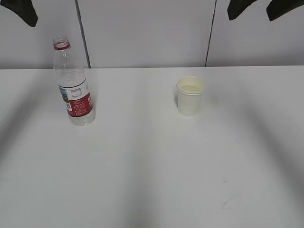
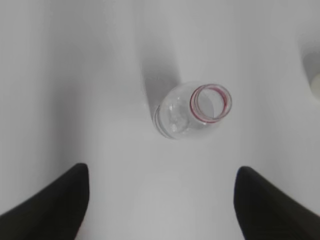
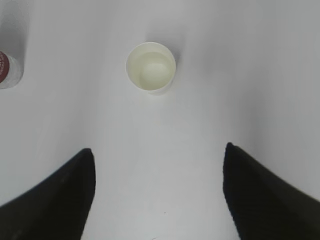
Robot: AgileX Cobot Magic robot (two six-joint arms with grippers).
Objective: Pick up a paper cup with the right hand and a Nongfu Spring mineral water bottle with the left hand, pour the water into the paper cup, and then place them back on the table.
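The Nongfu Spring mineral water bottle [image 1: 73, 85] stands upright and uncapped at the left of the white table [image 1: 152, 166]; little water shows in it. From above it shows in the left wrist view [image 2: 192, 110] and at the right wrist view's left edge [image 3: 7, 70]. The paper cup [image 1: 190, 96] stands upright right of centre with water in it, also seen from above [image 3: 150, 67]. My left gripper [image 2: 162, 187] is open and empty, high above the table. My right gripper [image 3: 159, 172] is open and empty, high above the cup. Only dark arm parts show at the top of the exterior view.
A small dark scuff mark [image 1: 227, 203] lies near the table's front right. A grey panelled wall [image 1: 147, 33] stands behind the table's far edge. The cup's rim shows at the right edge of the left wrist view [image 2: 314, 75].
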